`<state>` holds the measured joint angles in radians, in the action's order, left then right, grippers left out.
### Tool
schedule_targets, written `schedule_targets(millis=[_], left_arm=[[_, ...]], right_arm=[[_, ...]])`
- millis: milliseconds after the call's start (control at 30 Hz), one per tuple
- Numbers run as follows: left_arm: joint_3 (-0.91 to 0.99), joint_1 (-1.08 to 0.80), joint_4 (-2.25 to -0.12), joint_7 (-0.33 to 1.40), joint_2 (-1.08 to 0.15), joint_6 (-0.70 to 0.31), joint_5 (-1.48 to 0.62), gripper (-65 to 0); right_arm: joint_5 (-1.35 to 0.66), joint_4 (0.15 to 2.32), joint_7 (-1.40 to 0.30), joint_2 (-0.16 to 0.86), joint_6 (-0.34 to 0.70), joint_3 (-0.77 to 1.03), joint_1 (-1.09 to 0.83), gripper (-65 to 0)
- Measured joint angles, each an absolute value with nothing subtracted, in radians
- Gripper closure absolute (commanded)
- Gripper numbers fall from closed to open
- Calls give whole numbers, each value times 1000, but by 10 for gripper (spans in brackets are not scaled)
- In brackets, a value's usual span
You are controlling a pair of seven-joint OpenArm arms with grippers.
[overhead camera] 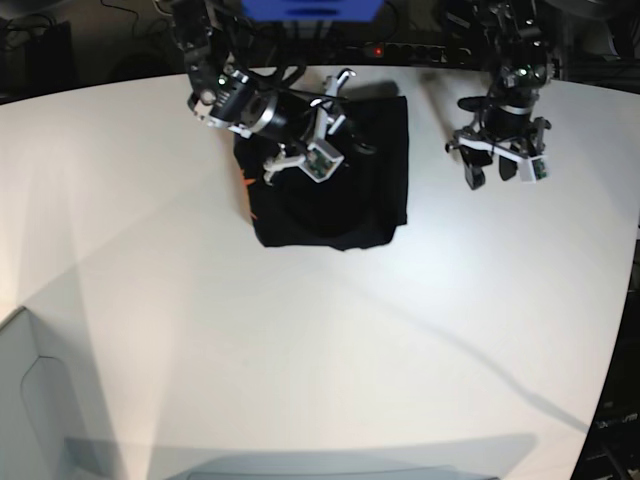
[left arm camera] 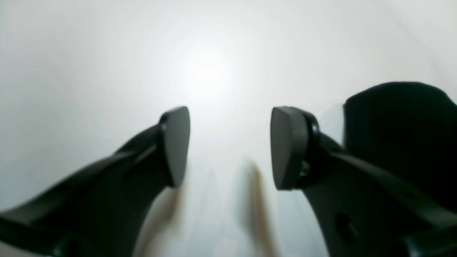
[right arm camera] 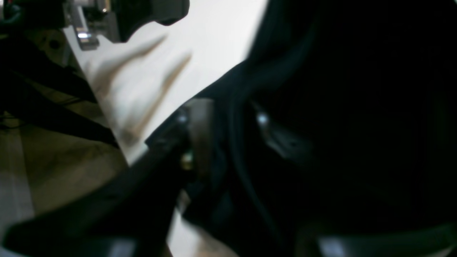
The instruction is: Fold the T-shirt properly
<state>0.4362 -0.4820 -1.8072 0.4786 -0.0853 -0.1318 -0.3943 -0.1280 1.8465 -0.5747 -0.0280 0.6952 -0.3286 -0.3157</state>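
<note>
The black T-shirt (overhead camera: 340,190) lies folded into a rough square at the back middle of the white table (overhead camera: 300,330), with an orange mark (overhead camera: 245,185) at its left edge. My right gripper (overhead camera: 318,128) hovers well up over the shirt's upper part. In the right wrist view its jaws stand apart, and a ridge of black cloth (right arm camera: 239,142) lies between the fingers (right arm camera: 200,128). My left gripper (left arm camera: 230,146) is open and empty over bare table, to the right of the shirt (overhead camera: 492,172). A blurred black shape (left arm camera: 400,135) fills that wrist view's right side.
Dark equipment and cables run along the table's back edge, with a blue block (overhead camera: 310,8) above them. A pale box (overhead camera: 30,400) sits at the lower left corner. The curved table edge (overhead camera: 625,300) drops off on the right.
</note>
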Motion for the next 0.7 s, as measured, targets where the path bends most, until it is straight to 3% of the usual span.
schedule_targets(millis=[100,167,433,700], left_arm=[[455,-482,-1810,478,-85,-131,-395,-347],[467,-482,-1812,479,-85,-132,-394,-347],[529,-491,-1813,479,-85,-133,-394,-347],[579,-487,-1814,478,-85,-132,-393,-347]], right_arm=[[-128,1896,-576,-27,695,-346,-325,-337],[-133,1952,-567,-27,695,-345,-347,-356],[-127,1982,-567,34,695,-244,-369,-358],[-136,2014,-554,22,695,-154,-388,-358]])
